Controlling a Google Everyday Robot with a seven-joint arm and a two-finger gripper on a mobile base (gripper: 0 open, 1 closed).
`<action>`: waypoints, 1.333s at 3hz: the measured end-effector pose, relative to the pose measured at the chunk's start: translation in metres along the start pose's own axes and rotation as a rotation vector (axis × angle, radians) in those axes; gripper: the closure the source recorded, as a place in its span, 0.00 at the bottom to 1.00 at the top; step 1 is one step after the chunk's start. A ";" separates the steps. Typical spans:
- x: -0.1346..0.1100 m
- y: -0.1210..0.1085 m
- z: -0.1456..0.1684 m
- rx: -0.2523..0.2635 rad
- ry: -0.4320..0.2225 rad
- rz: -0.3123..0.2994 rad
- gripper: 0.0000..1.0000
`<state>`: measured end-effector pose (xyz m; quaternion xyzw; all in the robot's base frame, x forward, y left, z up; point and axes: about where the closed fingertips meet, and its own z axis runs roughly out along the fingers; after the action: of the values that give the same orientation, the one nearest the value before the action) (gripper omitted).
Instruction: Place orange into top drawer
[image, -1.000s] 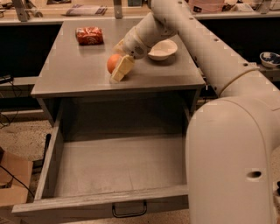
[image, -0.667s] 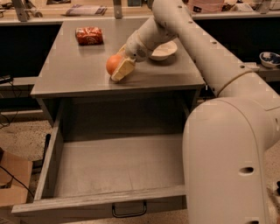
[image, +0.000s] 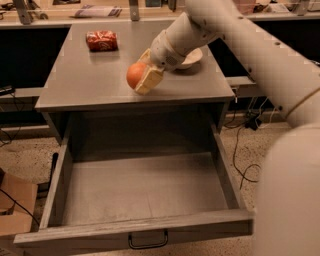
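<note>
Round orange (image: 133, 74) in claw (image: 141, 83) over tabletop (image: 85, 85); top drawer (image: 75, 234) open.

Over the grey tabletop (image: 85, 87) the gripper (image: 141, 80) clasps the orange (image: 134, 75); a white bowl (image: 195, 58) sits just behind it, a red packet (image: 101, 40) well apart, back-left.

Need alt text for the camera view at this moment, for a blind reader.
The robot's gripper grips the orange near the front edge of the grey tabletop. Below it, the top drawer stands pulled open and empty. A red snack packet and a white bowl sit farther back.
</note>
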<state>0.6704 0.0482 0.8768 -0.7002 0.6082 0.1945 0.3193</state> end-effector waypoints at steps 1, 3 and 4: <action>-0.015 0.053 -0.010 -0.034 0.043 -0.066 1.00; 0.003 0.168 0.026 -0.185 0.069 -0.106 1.00; 0.032 0.208 0.065 -0.243 0.034 -0.041 1.00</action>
<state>0.4810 0.0577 0.7652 -0.7493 0.5708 0.2484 0.2257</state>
